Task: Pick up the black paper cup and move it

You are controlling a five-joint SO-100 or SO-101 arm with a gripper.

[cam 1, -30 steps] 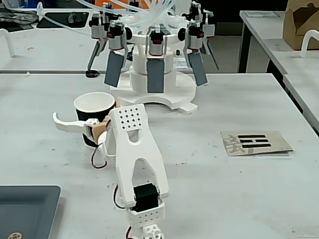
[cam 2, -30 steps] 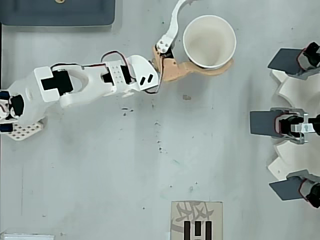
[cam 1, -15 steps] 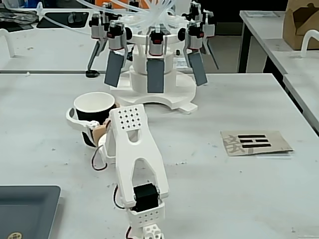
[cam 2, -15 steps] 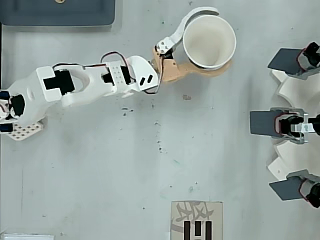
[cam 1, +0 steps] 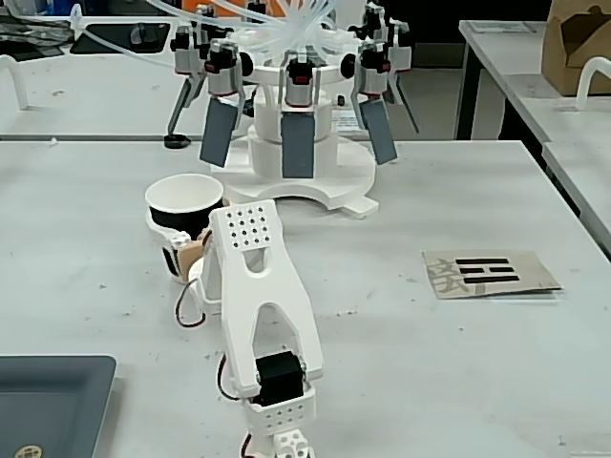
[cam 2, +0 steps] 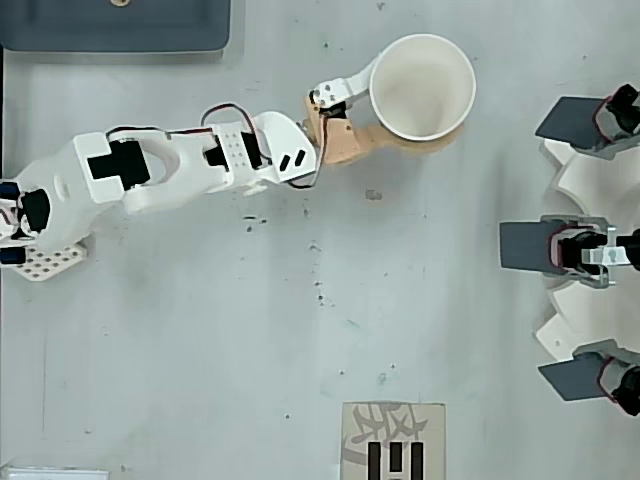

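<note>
The black paper cup (cam 1: 183, 215) (cam 2: 422, 86) stands upright on the tabletop (cam 2: 200, 340), pinched by the tool (cam 2: 400, 105), near a white rack of grey paddles (cam 1: 297, 143) (cam 2: 585, 250).

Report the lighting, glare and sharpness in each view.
Fixed view: even, soft light, faint shadows, slight softness; the black paper cup and gripper read clearly. Overhead view: bright, flat light, the table nearly washed out, the cup's white inside lacking detail.

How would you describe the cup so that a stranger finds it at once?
Start at the white arm on the table and follow it to its tool. The cup stands upright between the fingers, before the white rig. It alone is black outside, white inside.
</note>
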